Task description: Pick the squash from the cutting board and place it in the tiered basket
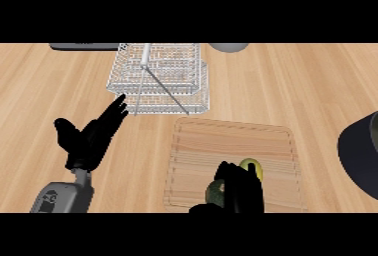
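A yellow-green squash (250,163) lies on the wooden cutting board (232,145) near its front edge, mostly hidden. My right hand (238,187) covers it from the lower edge, fingers curled round it. The white wire tiered basket (159,75) stands at the back, left of the board's far edge. My left hand (92,135) rests open at the left, fingers pointing up toward the basket's near corner, holding nothing.
A dark round object (362,155) fills the right edge of the counter. A grey rounded thing (229,47) and a dark flat item (85,46) sit at the back edge beside the basket.
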`<state>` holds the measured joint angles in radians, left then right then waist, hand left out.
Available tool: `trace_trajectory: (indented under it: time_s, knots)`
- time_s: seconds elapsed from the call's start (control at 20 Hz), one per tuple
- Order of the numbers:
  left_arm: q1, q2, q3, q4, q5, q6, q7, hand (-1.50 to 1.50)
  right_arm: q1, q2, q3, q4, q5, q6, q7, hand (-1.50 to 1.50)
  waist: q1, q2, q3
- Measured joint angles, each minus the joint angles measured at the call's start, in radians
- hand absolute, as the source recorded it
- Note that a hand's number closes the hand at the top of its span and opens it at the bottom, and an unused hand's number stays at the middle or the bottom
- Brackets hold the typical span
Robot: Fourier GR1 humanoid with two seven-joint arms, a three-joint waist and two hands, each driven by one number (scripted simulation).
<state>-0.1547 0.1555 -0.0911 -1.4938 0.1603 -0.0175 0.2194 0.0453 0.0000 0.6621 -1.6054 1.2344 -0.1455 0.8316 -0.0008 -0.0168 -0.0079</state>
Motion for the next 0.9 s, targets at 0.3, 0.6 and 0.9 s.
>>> trace_trajectory:
  time_s: [0.3, 0.6, 0.9]
  knots:
    - [0.004, -0.005, 0.000, -0.017, -0.004, 0.001, 0.018, 0.00, -0.057, -0.006, 0.098, -0.188, -0.023, 0.093, 0.239, 1.50, 0.000, 0.009, 0.006]
    - [0.012, -0.006, 0.000, -0.017, -0.004, -0.005, 0.024, 0.00, -0.153, -0.012, 0.141, -0.428, 0.015, 0.118, 0.327, 1.50, -0.001, 0.010, 0.006]
    - [0.007, -0.005, 0.007, -0.013, -0.002, -0.014, 0.026, 0.00, -0.345, -0.016, 0.131, -0.597, 0.075, 0.216, 0.373, 1.50, 0.000, 0.009, 0.005]
